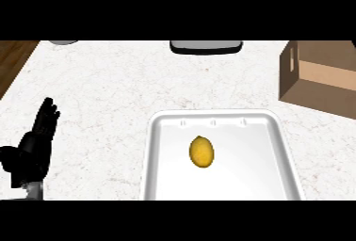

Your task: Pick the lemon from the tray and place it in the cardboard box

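A yellow lemon [201, 151] lies near the middle of a white tray [161, 141] on the speckled counter. The brown cardboard box [319, 80] stands at the right edge, beyond the tray's far right corner. My left hand [31, 148] rests at the lower left with its fingers straight and pointing up, well to the left of the tray and holding nothing. No right hand shows in the head view.
A dark grey object with a pale top [206, 46] sits at the counter's far edge, centre. A grey rounded item [62, 42] peeks in at the far left. Dark wood [12, 61] borders the counter's left side.
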Tool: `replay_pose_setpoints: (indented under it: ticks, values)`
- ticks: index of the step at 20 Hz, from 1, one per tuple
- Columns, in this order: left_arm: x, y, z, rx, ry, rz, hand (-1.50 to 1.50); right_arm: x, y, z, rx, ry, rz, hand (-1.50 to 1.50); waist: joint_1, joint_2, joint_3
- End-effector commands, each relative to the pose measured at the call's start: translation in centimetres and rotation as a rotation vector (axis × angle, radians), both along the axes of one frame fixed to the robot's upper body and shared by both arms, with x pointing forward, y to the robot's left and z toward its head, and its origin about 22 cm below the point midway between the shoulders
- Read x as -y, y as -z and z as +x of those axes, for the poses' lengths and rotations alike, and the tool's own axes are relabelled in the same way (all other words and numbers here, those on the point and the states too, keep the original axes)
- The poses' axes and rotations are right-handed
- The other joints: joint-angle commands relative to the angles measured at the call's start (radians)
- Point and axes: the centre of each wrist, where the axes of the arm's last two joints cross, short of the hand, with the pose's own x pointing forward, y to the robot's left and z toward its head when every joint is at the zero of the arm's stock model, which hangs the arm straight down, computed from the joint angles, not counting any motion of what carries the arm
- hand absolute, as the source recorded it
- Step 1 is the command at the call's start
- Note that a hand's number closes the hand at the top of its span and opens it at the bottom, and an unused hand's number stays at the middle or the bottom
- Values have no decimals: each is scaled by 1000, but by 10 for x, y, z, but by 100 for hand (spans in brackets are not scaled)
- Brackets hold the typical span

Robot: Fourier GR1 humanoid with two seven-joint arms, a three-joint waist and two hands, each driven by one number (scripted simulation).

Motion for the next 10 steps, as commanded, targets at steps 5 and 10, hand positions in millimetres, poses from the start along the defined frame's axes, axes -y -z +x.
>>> replay_pose_setpoints:
  ticks: [5, 10]
  values:
    - [5, -46, 30, 148, 330, 208, 0, -33, -56, -32, 14, 5, 74, -150, -66, 6, -35]
    - [26, -45, 38, 128, 484, 162, 0, -40, -27, -70, -194, 143, -153, -150, -58, 13, -32]
